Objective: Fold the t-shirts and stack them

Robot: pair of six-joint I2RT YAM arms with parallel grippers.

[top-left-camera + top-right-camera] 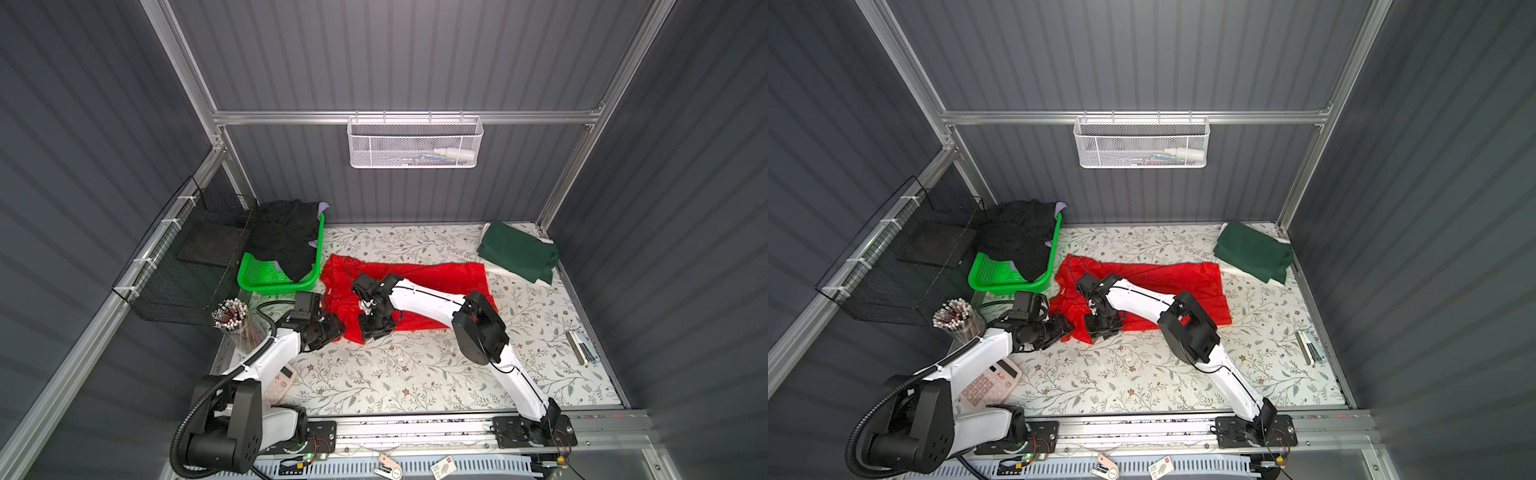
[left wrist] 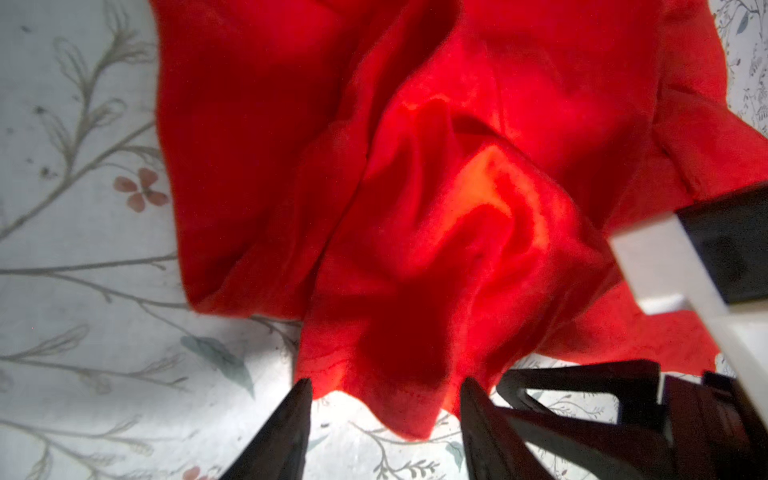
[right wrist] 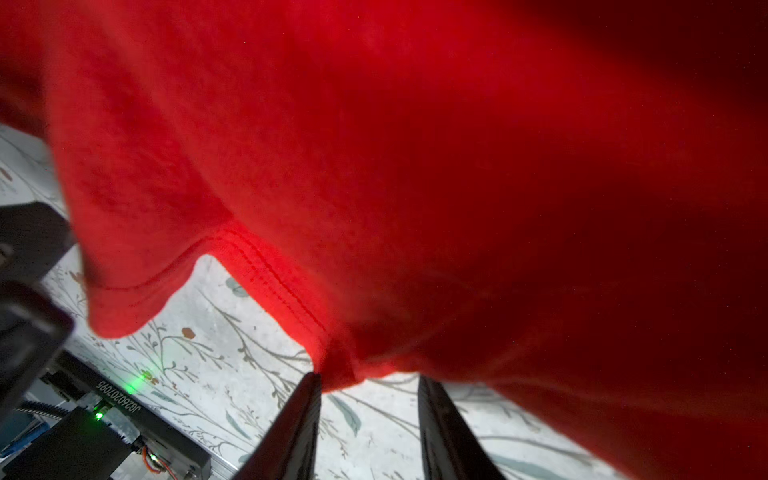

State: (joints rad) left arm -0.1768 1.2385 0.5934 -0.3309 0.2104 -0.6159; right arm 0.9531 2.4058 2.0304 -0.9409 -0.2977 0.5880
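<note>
Lying spread across the middle of the tabletop [image 1: 415,374], nearer its far edge than its near one, the red t-shirt [image 1: 436,278] reaches on its left to just beside the green basket [image 1: 274,286], which stands at the far left corner. Its left end is bunched and rumpled, and both arms meet there.

The left gripper [image 2: 388,399] sits low at that rumpled end. Its jaws are apart, and the stitched hem of the red cloth dips between the fingertips [image 2: 305,399].

The right gripper [image 3: 370,386] has reached across the shirt to the same end, close beside the left one. Its jaws are also apart. The hem hangs down at one fingertip, though the blurred right wrist view does not quite show whether the cloth touches it.

At the far right corner a folded dark green t-shirt [image 1: 515,253] lies on a white t-shirt [image 1: 498,269], whose edges show beneath it. A black t-shirt [image 1: 286,237] is heaped in the basket and spills over its rim, with a bit of a lavender t-shirt [image 1: 322,206] at the far side.
</note>
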